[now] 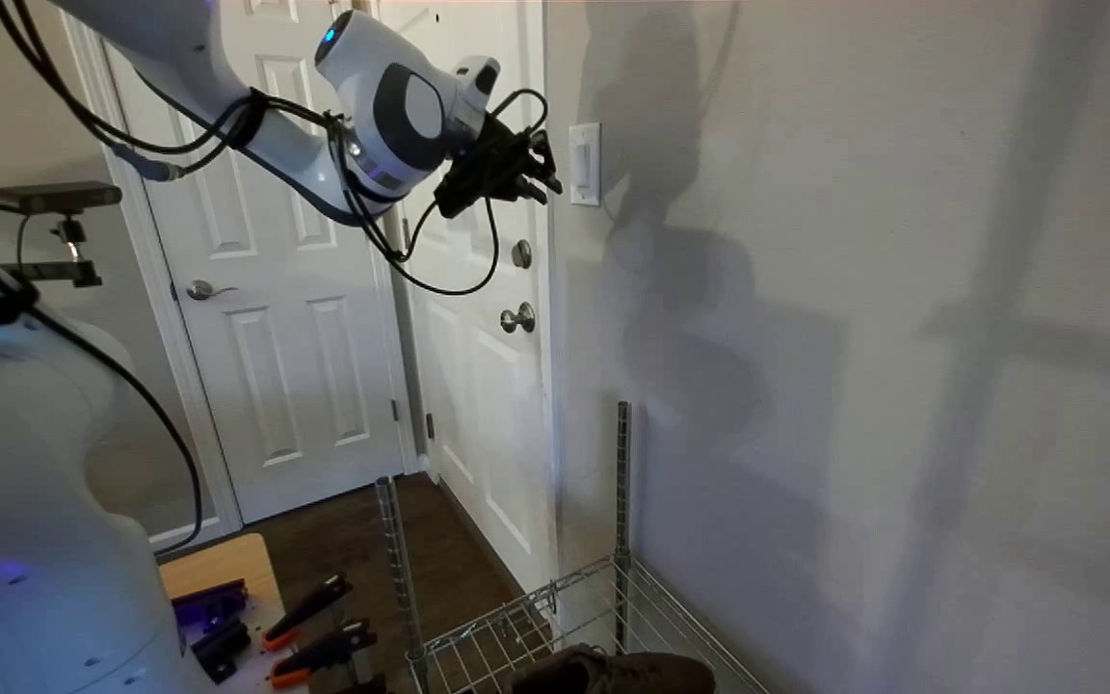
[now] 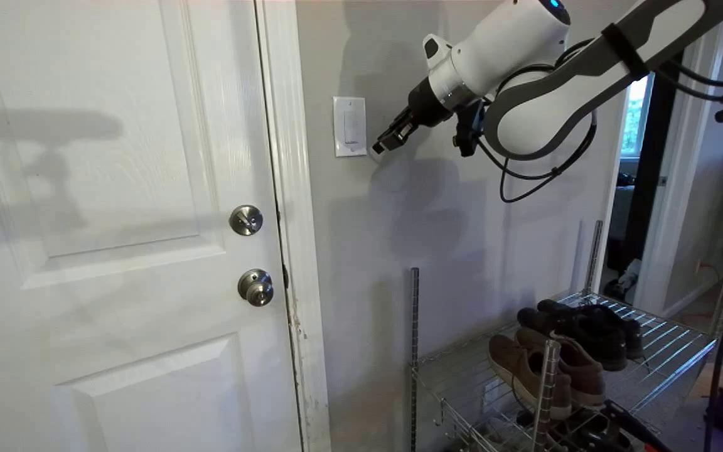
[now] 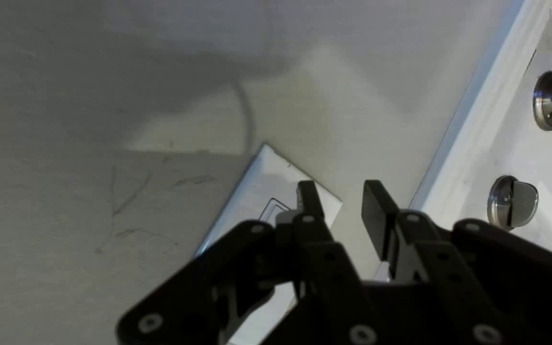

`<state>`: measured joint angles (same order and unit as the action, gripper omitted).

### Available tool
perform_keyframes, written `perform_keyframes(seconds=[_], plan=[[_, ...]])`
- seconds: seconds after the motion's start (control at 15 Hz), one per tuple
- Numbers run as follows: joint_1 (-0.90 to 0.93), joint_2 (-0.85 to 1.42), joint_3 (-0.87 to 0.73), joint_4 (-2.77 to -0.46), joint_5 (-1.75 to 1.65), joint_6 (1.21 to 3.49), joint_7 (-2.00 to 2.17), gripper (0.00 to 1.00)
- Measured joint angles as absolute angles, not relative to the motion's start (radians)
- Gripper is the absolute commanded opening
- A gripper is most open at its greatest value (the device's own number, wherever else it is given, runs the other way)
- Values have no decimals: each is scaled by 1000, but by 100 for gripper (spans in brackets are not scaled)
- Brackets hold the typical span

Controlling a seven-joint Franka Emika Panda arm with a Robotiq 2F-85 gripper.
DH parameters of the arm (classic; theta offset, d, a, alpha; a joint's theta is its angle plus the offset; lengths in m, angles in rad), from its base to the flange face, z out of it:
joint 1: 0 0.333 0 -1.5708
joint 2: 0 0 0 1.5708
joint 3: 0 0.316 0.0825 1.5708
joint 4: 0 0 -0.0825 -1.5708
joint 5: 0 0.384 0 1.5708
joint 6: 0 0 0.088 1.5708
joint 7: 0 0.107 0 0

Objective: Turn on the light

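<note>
The light's switch is a white upright wall plate with a rocker. It shows in both exterior views, and it lies slanted in the wrist view, partly hidden behind the gripper's fingers. No lamp is in view. My gripper is black and points at the wall near the plate. In an exterior view its tips appear just beside the plate's lower edge. In the wrist view the fingers stand apart with nothing between them, one overlapping the plate. I cannot tell whether a fingertip touches it.
A white door with a round knob and a deadbolt stands beside the switch, with its door frame between. A wire rack with shoes and metal posts stands below the arm, against the wall.
</note>
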<state>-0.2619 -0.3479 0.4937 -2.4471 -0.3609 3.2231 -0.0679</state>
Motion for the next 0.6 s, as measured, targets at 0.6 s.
perform_keyframes(seconds=[0.6], plan=[[-253,-317,546,-2445,-367,3320,-74,0]])
